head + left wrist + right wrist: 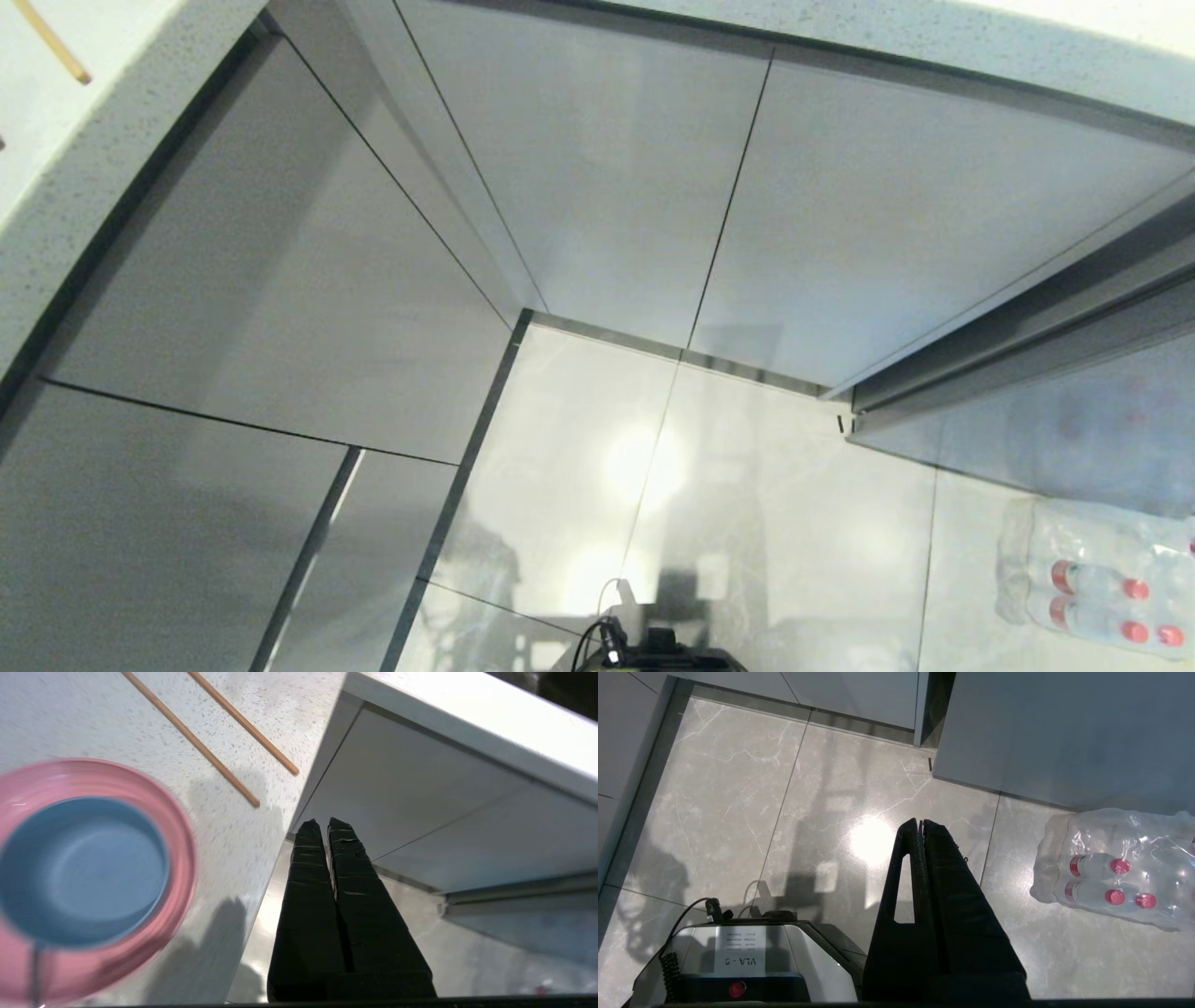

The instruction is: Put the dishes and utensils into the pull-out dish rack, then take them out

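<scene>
In the left wrist view a periwinkle-blue bowl [81, 868] sits inside a salmon-pink plate [180, 830] on the speckled white counter [243, 826]. Two wooden chopsticks [196, 742] lie loose beside them, near the counter's edge; one tip [51, 42] shows in the head view. My left gripper [323, 822] is shut and empty, hanging just past the counter's edge in front of the cabinet fronts. My right gripper [920, 821] is shut and empty, parked pointing at the floor. The pull-out dish rack is out of view. Neither arm shows in the head view.
Shut pale cabinet fronts [597, 187] meet in a corner under the counter [56, 177]. A wrapped pack of red-capped water bottles [1092, 579] lies on the glossy tile floor at the right. My own base [738, 952] is below the right gripper.
</scene>
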